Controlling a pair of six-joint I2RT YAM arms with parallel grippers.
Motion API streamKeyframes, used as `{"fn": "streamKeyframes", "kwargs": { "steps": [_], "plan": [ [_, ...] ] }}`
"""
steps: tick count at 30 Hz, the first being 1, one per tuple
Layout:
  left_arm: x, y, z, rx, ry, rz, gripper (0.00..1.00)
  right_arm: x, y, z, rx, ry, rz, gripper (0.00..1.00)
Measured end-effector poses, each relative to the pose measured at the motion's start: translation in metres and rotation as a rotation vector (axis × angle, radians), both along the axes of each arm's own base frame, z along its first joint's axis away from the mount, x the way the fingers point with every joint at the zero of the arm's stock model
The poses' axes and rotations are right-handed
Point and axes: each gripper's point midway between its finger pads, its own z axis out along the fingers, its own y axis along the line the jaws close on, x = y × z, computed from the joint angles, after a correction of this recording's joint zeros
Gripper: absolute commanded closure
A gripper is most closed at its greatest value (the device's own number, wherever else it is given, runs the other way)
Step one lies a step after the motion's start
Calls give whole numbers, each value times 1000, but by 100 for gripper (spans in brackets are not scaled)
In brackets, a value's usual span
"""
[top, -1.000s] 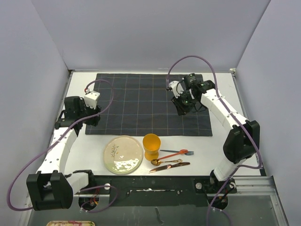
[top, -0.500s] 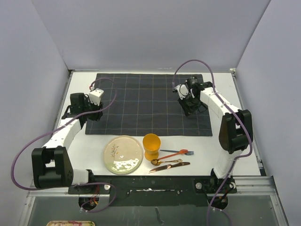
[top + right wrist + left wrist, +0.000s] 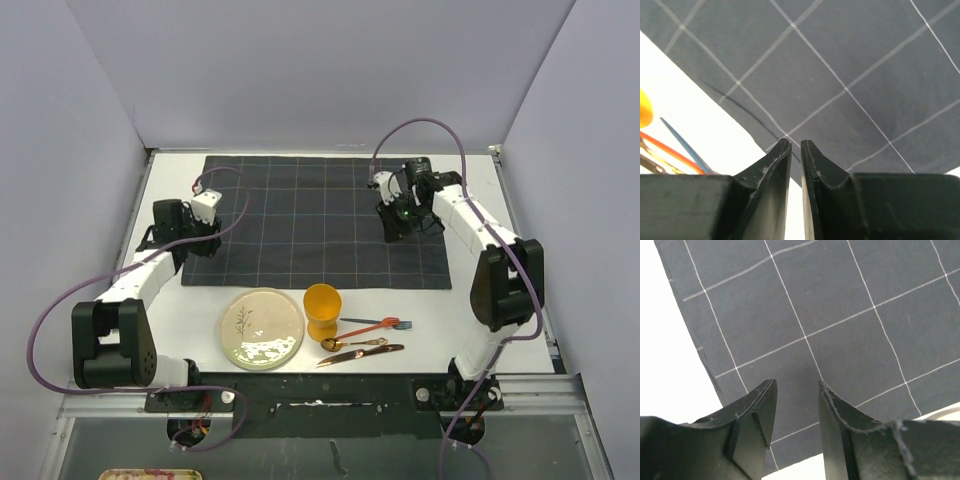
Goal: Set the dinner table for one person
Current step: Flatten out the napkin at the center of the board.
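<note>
White dinner table (image 3: pixel 470 310) fills booth floor, plain grey walls on three sides, metal rail along near edge. Dark grid cloth (image 3: pixel 320 220) spread flat across far half. Plate (image 3: pixel 262 328), orange cup (image 3: pixel 322 310), cutlery (image 3: pixel 365 338) sit just in front of cloth. Left gripper (image 3: pixel 796 405) parted, holding nothing, over cloth's left corner. Right gripper (image 3: pixel 795 160) nearly pinched, empty, over cloth's right side.

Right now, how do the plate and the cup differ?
The plate is cream, wide and flat, with a small plant drawing; the cup is orange, narrower and stands tall. The plate lies left of the cup, the cutlery right of it. Both sit on the white table, near the dark cloth.
</note>
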Motion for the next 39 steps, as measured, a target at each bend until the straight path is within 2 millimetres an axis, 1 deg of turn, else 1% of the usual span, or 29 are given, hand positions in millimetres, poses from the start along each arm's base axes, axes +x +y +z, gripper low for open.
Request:
{"fn": "streamKeyframes", "kwargs": {
  "steps": [2, 5, 6, 8, 12, 17, 20, 23, 26, 29, 32, 36, 39],
  "plan": [
    [-4, 0, -6, -4, 12, 3, 63, -9, 15, 12, 32, -33, 60, 84],
    [-11, -2, -17, -8, 35, 3, 63, -22, 29, 28, 57, -77, 125, 84],
    [-12, -2, -20, -8, 37, 3, 64, -23, 30, 30, 57, -86, 132, 84],
    [-15, -3, -24, -9, 44, 1, 64, -23, 27, 30, 42, -101, 128, 84],
    [-16, -5, -26, -6, 48, -5, 66, -19, 12, 16, -28, -96, 82, 88],
    [-12, -3, -24, 8, 34, -1, 66, -5, 0, 4, -94, -107, 24, 89],
    [-4, -2, -15, 16, 7, 1, 67, 6, -7, -2, -125, -113, -12, 90],
    [13, -1, -1, 21, -34, 3, 67, 20, -12, -8, -142, -109, -46, 90],
    [32, -1, 5, 23, -62, 3, 67, 36, -19, -13, -149, -113, -83, 91],
    [44, 0, -1, 26, -55, 1, 69, 46, -26, -16, -155, -114, -111, 91],
    [50, 0, -15, 27, -20, -1, 70, 57, -32, -19, -159, -113, -136, 91],
    [52, 0, -32, 27, 21, -3, 70, 70, -35, -23, -159, -112, -154, 91],
    [54, 0, -38, 29, 35, -4, 72, 77, -38, -27, -161, -108, -163, 91]
  ]
}}
